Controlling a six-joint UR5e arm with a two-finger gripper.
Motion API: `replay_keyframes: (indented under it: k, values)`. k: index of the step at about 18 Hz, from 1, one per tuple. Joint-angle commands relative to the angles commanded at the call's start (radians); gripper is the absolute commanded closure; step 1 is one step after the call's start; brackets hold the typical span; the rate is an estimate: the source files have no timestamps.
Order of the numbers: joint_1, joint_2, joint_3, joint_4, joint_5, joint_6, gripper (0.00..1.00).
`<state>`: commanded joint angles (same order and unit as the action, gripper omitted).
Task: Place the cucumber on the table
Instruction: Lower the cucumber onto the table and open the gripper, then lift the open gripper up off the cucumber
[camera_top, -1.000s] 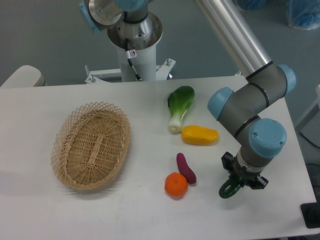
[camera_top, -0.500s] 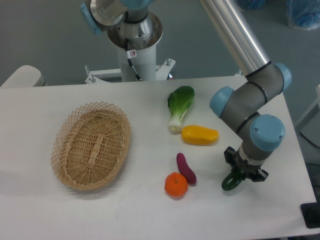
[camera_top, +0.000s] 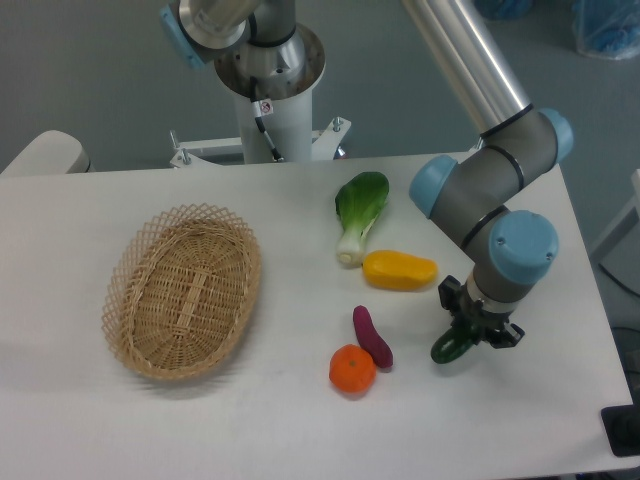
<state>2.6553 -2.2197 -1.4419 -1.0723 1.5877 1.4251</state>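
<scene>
The cucumber (camera_top: 449, 347) is a small dark green glossy piece; only its lower end shows under the arm's wrist. My gripper (camera_top: 468, 331) points down at the right side of the white table (camera_top: 300, 430) and is shut on the cucumber, whose tip is at or just above the tabletop. The fingers are mostly hidden by the wrist.
A yellow vegetable (camera_top: 399, 270) lies just up-left of the gripper. A purple eggplant (camera_top: 371, 335) and an orange (camera_top: 352, 369) lie to its left. A bok choy (camera_top: 358, 214) lies further back. An oval wicker basket (camera_top: 185, 290) stands at the left. The table's right edge is close.
The gripper with the cucumber has moved a little up and to the left, closer to the yellow vegetable. The other objects have not moved.
</scene>
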Motion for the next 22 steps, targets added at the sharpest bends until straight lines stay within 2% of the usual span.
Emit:
replay_keyframes:
  k: [2,3,10,13,17,22]
  values:
    - [0.000,0.000,0.008,-0.005,-0.006,-0.005,0.02]
    - [0.000,0.002,0.006,-0.005,-0.006,-0.012,0.00]
    - [-0.002,0.024,0.037,-0.009,-0.008,0.002,0.00]
    - [0.000,0.058,0.009,-0.011,0.000,0.105,0.00]
    - [0.026,0.126,-0.083,-0.011,-0.006,0.283,0.00]
    - [0.032,0.164,-0.124,-0.012,-0.008,0.324,0.00]
